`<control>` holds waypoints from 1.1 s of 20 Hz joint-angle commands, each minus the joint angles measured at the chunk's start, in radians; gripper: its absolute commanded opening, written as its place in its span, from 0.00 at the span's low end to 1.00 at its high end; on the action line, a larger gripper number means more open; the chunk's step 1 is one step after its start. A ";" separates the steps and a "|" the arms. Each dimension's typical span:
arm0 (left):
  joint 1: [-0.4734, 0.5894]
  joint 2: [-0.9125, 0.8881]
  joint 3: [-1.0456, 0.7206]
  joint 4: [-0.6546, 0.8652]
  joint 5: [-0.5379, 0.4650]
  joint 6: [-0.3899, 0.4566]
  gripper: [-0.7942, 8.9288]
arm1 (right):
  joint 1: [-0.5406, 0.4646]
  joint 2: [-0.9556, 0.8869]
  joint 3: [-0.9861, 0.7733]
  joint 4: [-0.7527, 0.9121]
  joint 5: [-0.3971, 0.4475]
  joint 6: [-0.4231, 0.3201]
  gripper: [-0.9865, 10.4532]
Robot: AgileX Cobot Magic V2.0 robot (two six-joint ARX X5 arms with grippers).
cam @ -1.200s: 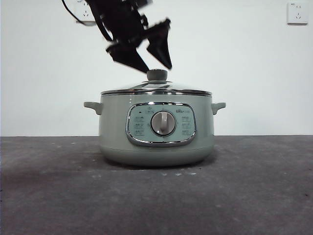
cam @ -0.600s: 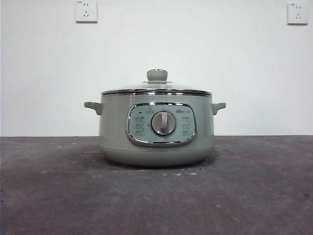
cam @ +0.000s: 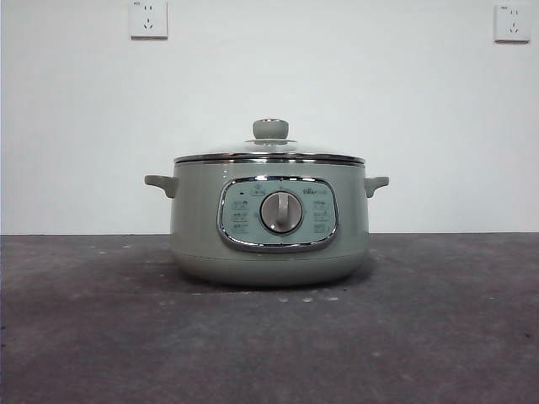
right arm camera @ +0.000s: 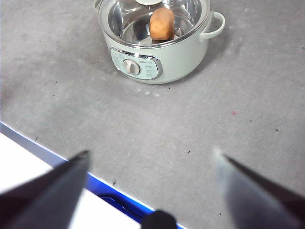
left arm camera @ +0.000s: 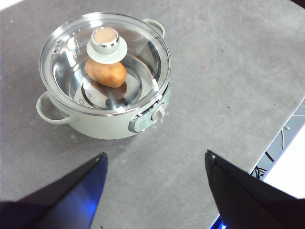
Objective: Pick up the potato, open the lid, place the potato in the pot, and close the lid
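left gripper [left arm camera: 155, 164]: jaws spread wide, holding nothing, high above the grey table [left arm camera: 228, 71], well apart from the pot | right gripper [right arm camera: 150, 164]: jaws also spread, empty, over the table edge | pot [cam: 269, 220]: upright on the table, dial [cam: 281, 211] to the front | lid [left arm camera: 105, 62]: closed on the pot | potato [left arm camera: 106, 72]: inside the pot, seen through the glass

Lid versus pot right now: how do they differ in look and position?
The lid is clear glass with a shiny metal rim, so the potato shows through it; the pot is opaque sage green. The lid is shallow and sits closed on top; the pot is deep and stands on the table. Only the pot has side handles and a dial. Both are round, and the lid's knob matches the pot's green.
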 commanded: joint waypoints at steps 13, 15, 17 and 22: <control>-0.002 -0.001 0.000 0.002 -0.003 -0.006 0.08 | 0.001 0.001 -0.010 -0.024 0.016 0.027 0.09; -0.002 -0.001 0.000 0.002 -0.003 -0.006 0.08 | 0.001 0.001 -0.010 -0.023 0.016 0.027 0.09; -0.002 -0.001 0.000 0.002 -0.003 -0.006 0.08 | 0.001 0.001 -0.010 -0.024 0.016 0.027 0.09; -0.002 -0.001 0.000 0.013 -0.003 -0.006 0.08 | 0.001 0.001 -0.010 -0.024 0.016 0.027 0.09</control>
